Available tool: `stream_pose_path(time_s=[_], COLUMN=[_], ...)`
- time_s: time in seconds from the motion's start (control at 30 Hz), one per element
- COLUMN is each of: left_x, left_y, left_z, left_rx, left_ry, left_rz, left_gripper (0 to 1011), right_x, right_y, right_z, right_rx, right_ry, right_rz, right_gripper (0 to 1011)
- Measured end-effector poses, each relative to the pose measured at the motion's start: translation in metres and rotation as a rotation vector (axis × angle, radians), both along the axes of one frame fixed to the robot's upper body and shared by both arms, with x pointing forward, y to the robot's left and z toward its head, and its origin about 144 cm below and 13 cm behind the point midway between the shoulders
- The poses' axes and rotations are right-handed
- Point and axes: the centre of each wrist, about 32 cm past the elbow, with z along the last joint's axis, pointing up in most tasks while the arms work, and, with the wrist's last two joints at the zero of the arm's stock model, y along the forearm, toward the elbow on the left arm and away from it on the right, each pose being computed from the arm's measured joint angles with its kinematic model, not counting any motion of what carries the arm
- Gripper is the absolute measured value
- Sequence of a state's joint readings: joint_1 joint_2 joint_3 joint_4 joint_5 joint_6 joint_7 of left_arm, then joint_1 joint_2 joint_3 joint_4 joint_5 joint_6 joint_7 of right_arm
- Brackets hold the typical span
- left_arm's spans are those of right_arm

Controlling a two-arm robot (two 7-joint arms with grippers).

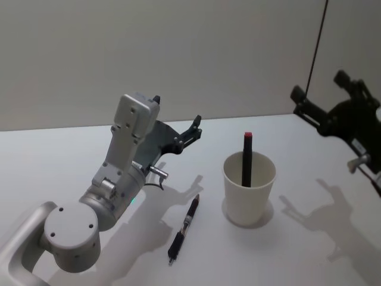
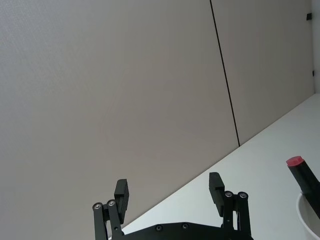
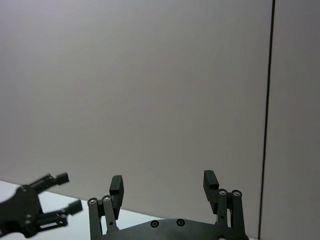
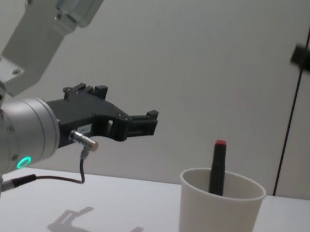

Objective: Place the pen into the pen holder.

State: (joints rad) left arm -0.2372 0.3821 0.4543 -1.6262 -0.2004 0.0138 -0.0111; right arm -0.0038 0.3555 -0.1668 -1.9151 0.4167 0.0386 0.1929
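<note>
In the head view, the left gripper point(image 1: 196, 127) is held above the table point(image 1: 65, 158) with its jaws apart and nothing between them. The pen holder point(image 1: 247, 205) stands to its right and lower down. A red-capped pen point(image 1: 246, 156) is leaned upright inside the holder, presumably supported by the tapered wall. A second pen point(image 1: 183, 229) is laid flat on the table below this gripper, near the holder but apart from it, so it is judged as not yet placed. The right gripper point(image 1: 319, 84) is kept high and well apart on the other side of the holder, equally opened and empty, and in motion. In the left wrist view, the width of the gap at the left gripper point(image 2: 169, 189) is given more plainly, and the red cap is found off to one side of the fingers, not between them. In the right wrist view, the open state of the right gripper point(image 3: 162, 182) is confirmed from close by, with the left gripper seen farther off. In the chest view, the height is added: the left gripper appears higher than the holder's rim.
</note>
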Motion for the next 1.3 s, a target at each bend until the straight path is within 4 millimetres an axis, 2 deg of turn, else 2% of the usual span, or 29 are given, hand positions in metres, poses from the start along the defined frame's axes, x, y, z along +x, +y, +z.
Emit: stream_pose_path(time_s=[0.3,0.47,1.3], left_x=[0.0,0.0,-0.003], left_y=[0.0,0.0,0.005], left_z=[0.0,0.0,0.001], left_rx=[0.0,0.0,-0.004], left_ry=[0.0,0.0,0.028], left_rz=[0.0,0.0,-0.022], left_gripper=[1001,1001,1001], right_x=[0.004,0.004,0.004], right_y=[0.005,0.007,0.008], right_z=[-0.037,-0.05,-0.054], right_rx=[-0.077,-0.105,-0.115], right_ry=[0.097,0.126,0.134], right_rz=[-0.101,-0.131,-0.142], right_gripper=[1001,1002,1002])
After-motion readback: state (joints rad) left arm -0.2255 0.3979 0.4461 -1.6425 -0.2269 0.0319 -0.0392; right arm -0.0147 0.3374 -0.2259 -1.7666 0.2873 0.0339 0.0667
